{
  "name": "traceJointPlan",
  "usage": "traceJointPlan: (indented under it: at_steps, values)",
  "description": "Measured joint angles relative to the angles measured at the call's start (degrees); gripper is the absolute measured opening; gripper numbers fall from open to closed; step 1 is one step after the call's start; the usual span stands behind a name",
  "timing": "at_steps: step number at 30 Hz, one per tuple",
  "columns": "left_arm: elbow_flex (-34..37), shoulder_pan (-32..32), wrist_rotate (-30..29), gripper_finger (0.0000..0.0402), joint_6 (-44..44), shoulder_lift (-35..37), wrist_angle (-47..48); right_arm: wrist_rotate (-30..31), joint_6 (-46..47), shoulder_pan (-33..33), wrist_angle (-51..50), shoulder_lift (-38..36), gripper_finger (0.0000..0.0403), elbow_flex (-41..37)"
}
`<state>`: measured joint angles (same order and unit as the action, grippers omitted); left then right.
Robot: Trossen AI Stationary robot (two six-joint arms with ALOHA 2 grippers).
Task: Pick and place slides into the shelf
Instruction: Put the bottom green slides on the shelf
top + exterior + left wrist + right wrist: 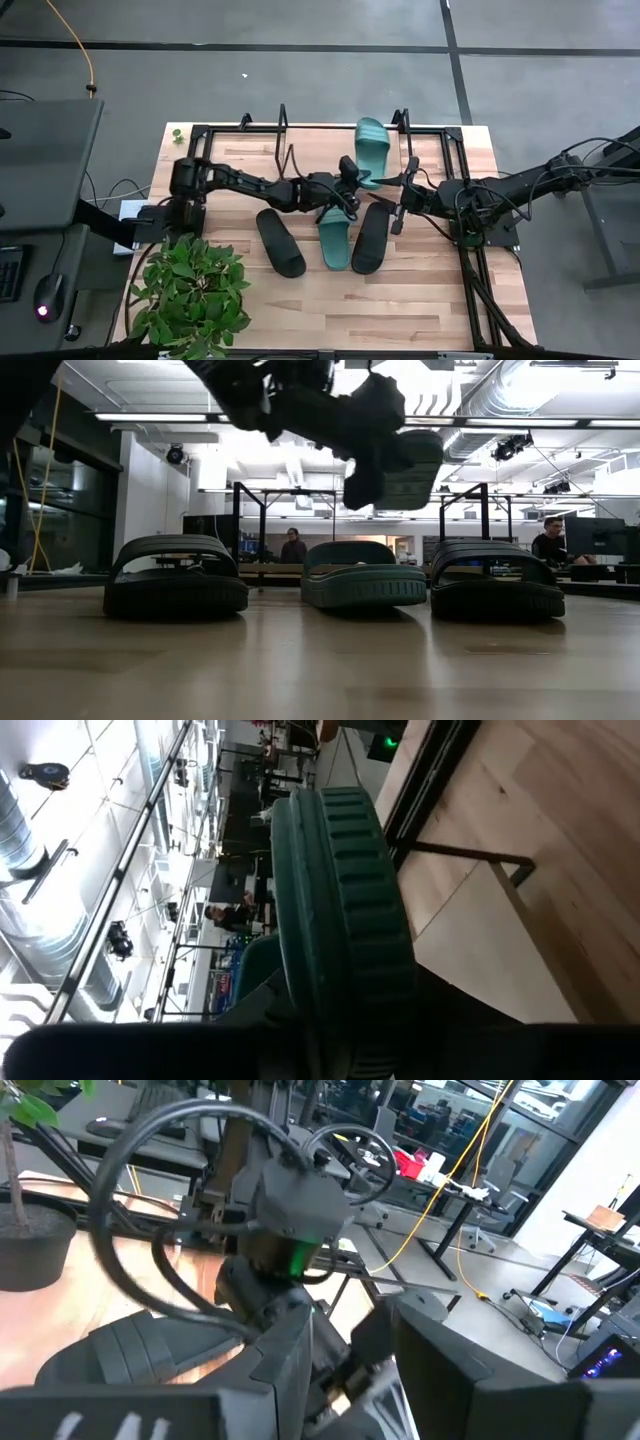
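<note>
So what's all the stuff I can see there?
black slides: two, black, flat on the table
teal slide: one, green, on the table between the black ones
raised teal slide: one, green, in the air by the shelf
shelf: one, light board, black frames, table's far side
plant: one, green, table's near left corner
table: one, light wood
people: two, far back in the room
left arm: one, dark, jaws shut on the raised teal slide
right arm: one, dark, waiting beside it
</note>
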<state>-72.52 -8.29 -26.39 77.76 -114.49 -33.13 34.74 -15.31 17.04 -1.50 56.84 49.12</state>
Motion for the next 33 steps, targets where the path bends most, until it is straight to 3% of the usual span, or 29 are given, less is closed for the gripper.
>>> traceJointPlan:
  at_steps: [9, 15, 23, 33]
  values:
    - [-6.52, -0.53, 0.09, 0.0063, 1.49, -4.77, 2.77, -0.02, -0.08, 1.76, 0.00, 0.00, 0.0129, 0.00]
    - [-6.83, -2.94, 2.41, 0.0080, -1.13, -4.79, 3.40, -0.01, -0.21, 2.87, 1.60, 0.00, 0.0129, 0.00]
    - [-6.83, -5.78, 7.72, 0.0064, -6.73, -4.79, 5.17, 0.10, -0.83, 3.02, 1.97, 0.00, 0.0129, 0.00]
    - [-6.83, -6.38, 9.37, 0.0074, -8.74, -4.81, 3.95, -0.04, -0.83, 3.02, 2.16, 0.00, 0.0129, 0.00]
